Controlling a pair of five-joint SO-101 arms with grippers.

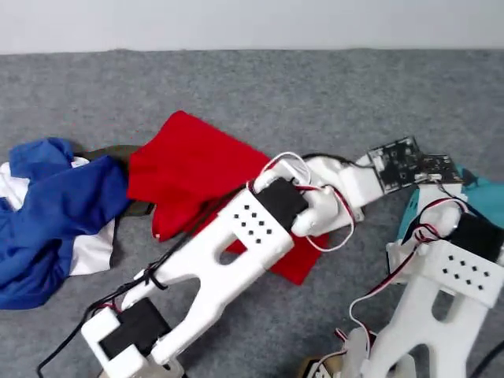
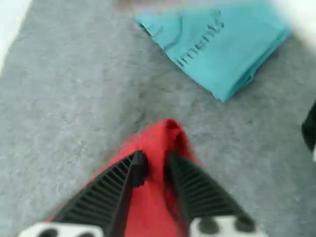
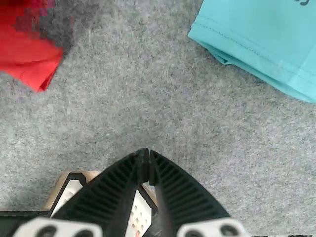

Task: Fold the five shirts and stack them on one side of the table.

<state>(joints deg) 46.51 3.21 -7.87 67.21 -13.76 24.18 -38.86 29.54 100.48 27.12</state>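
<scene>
A grey, felt-like table surface [image 1: 331,102] carries two white robot arms and several shirts. Nearest, to the right of the red shirt [image 1: 193,169], the right gripper [image 3: 145,158] hangs over bare grey surface, its black claws pressed together on nothing. The left arm lies across the red shirt, and the left gripper [image 2: 154,163] is clamped on a bunched fold at the shirt's right side (red cloth shows pinched between the ribbed fingers). The red shirt itself lies spread in the middle of the table. Further right of it, across a strip of grey, a folded teal shirt [image 1: 484,197] sits at the table's edge. Left of the red shirt, a crumpled blue shirt [image 1: 55,213] and a white shirt [image 1: 94,250] lie heaped together, with a dark olive shirt [image 1: 106,153] showing between that heap and the red shirt. Beyond the red shirt, a broad band of grey surface runs to a pale wall [image 1: 236,24].
</scene>
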